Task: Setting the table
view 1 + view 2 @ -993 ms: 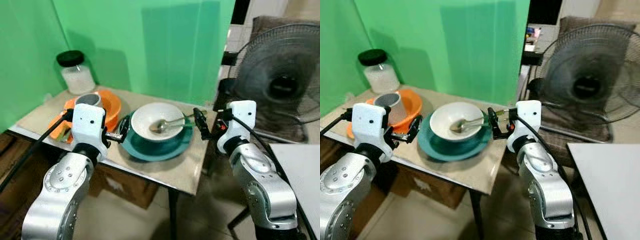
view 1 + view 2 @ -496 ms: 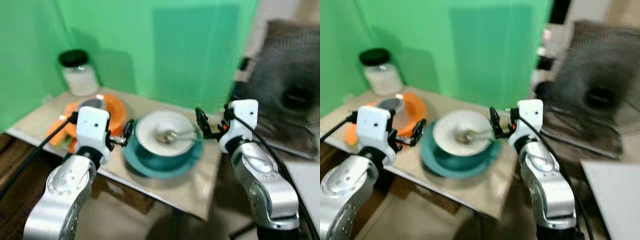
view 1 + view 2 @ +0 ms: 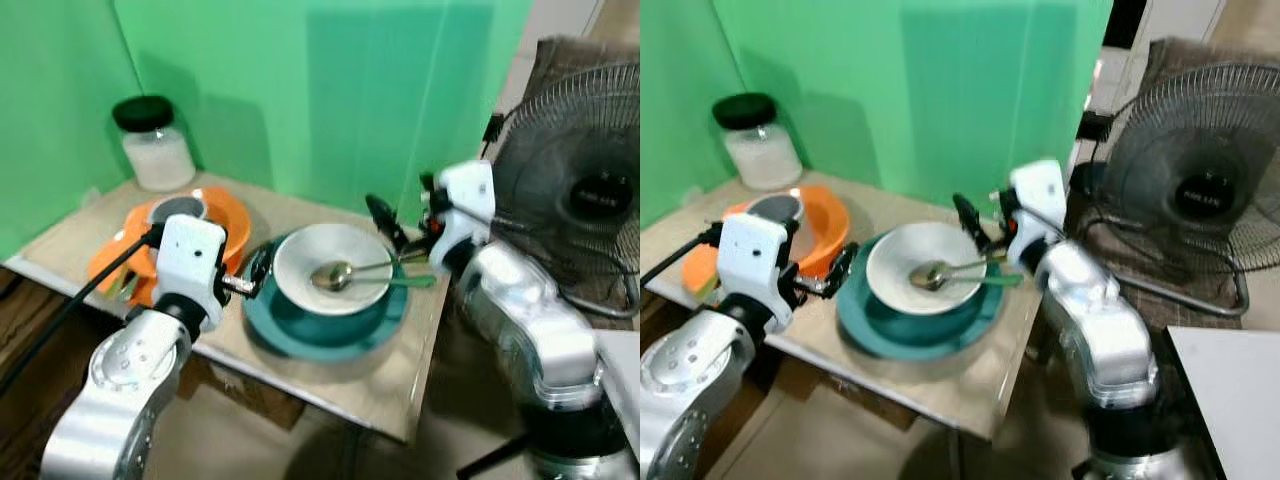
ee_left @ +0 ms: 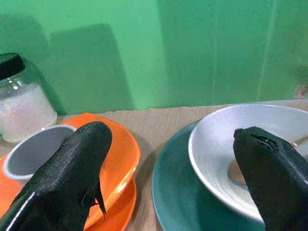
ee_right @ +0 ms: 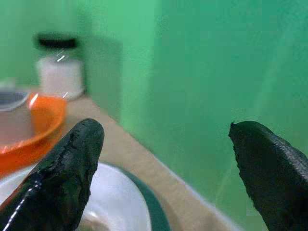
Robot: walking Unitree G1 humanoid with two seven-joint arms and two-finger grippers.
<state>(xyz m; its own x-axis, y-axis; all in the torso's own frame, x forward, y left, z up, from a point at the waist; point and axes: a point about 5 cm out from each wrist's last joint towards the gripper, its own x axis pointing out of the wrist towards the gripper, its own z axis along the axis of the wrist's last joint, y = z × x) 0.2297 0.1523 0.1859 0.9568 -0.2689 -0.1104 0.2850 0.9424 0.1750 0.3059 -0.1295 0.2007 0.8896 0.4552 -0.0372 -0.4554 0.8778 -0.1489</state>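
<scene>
On tabletop [image 3: 385, 365]: my right pincer [image 3: 395, 232], fingers apart, has swung over bowl [image 3: 333, 268] toward spoon [image 3: 345, 272]; left pincer [image 3: 257, 277] apart beside plate [image 3: 325, 335].

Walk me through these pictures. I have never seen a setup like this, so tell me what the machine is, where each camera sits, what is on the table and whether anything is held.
This is a humanoid robot with two silver arms, each ending in two black fingers. Two pictures come from cameras in its head, looking down at a small table. The other two come from cameras on its wrists, looking along the fingers.

On the table stands a teal plate with a white bowl on it, and a spoon lies in the bowl. Beside it is an orange bowl holding a grey cup, with a glass jar behind. A fan stands off to the robot's right.

The left gripper hovers open at the plate's edge; the right gripper is open above the bowl's far side. Neither holds anything.
</scene>
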